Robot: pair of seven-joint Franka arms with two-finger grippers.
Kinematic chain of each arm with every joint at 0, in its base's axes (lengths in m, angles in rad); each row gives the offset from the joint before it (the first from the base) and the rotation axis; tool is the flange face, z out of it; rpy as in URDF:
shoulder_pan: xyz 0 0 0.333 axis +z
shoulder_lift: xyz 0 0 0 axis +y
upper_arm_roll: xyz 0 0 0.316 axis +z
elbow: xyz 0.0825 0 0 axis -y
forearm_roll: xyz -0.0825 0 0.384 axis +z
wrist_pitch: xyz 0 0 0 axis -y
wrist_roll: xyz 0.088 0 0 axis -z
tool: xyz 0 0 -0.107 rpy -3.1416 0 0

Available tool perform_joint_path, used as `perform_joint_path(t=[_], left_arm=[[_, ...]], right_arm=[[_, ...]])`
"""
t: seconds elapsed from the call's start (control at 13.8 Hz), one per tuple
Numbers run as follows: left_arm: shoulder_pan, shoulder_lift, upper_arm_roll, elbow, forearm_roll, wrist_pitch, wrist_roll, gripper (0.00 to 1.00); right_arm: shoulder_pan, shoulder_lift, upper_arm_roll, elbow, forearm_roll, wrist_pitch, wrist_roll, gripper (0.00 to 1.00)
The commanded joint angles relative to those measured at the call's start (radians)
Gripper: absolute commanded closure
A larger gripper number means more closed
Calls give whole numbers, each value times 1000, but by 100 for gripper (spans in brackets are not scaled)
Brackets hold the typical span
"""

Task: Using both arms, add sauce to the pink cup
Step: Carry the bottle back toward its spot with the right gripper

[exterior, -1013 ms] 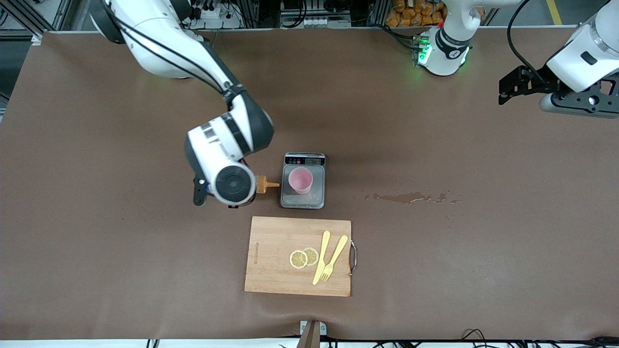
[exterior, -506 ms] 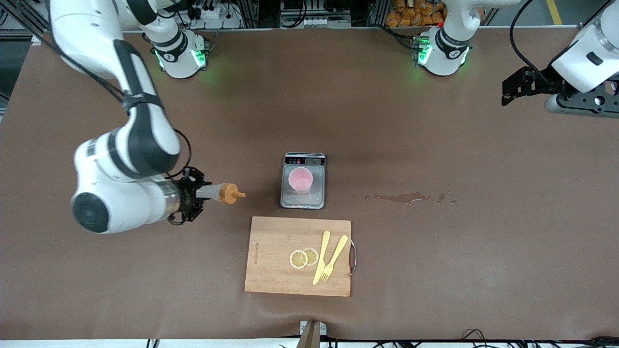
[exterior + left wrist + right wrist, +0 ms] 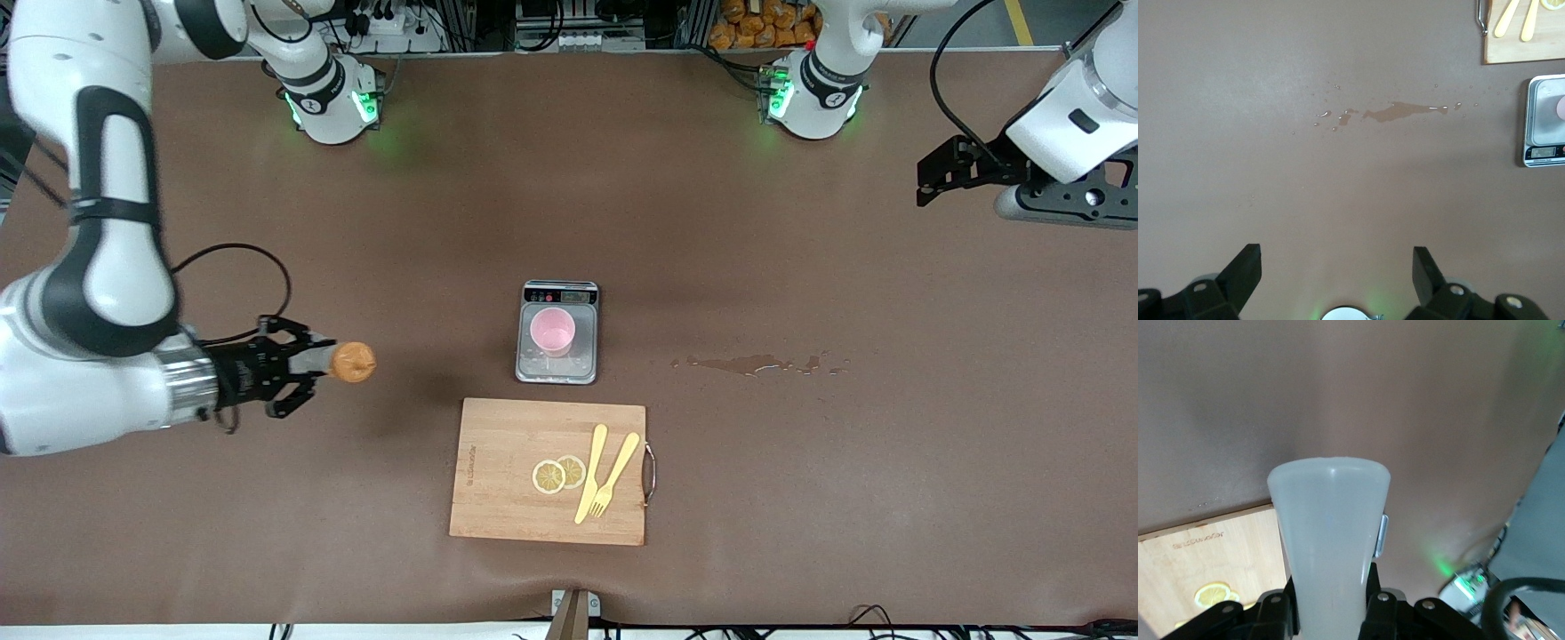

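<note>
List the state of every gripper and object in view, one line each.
right gripper: shut on the sauce bottle, up over the table toward the right arm's end.
sauce bottle: held, capped.
left gripper: open, empty, waiting.
pink cup: upright on the scale.
scale: flat, under the cup.
cutting board: carries lemon slices, knife and fork.
spill: wet on the table.

You can't read the scale (image 3: pixel 557 332) display; its digits are too small. In the left wrist view the pink cup (image 3: pixel 1561 107) is cut off by the edge. In the right wrist view the sauce (image 3: pixel 1329 540) hides its own orange cap and nozzle, and its base is in view.
</note>
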Motion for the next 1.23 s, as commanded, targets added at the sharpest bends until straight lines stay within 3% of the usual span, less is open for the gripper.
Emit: perform_joint_path(t=[0.0, 0.51, 1.16], left_arm=[[3, -3, -11, 8, 1, 8, -14, 0], [3, -3, -11, 8, 6, 33, -14, 0], [3, -3, -11, 8, 9, 38, -14, 0]], right_arm=[[-103, -14, 20, -67, 94, -46, -145, 87], [-298, 18, 19, -210, 177, -86, -520, 86], [-481, 228, 19, -236, 206, -117, -888, 85]])
